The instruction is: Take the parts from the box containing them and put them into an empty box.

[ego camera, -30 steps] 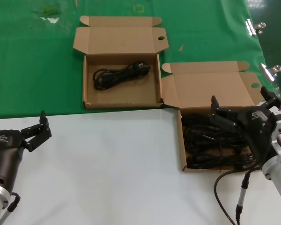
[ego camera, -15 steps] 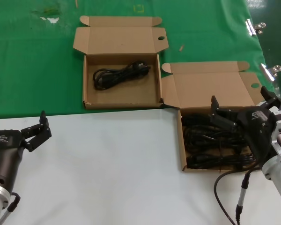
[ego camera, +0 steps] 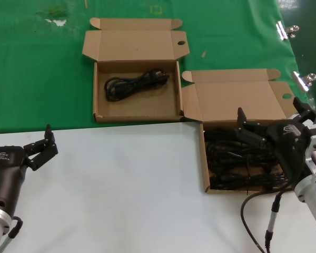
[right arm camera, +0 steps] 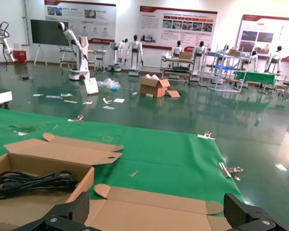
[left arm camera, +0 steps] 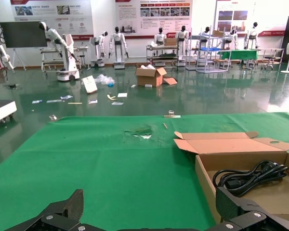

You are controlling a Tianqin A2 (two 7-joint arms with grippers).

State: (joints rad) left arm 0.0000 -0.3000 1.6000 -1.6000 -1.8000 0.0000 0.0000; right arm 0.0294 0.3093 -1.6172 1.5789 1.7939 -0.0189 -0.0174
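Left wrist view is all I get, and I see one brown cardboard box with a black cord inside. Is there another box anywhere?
Observer: Yes. A second shallow brown cardboard box sits on the robot's right, nearer to it, packed with black power cords.
Operator: Where's the other arm?
Observer: The right gripper hangs over that full box, fingers open, holding nothing.
Operator: And where's my arm?
Observer: Your left gripper is open over the white tabletop, short of the green mat where your one-cord cardboard box lies.
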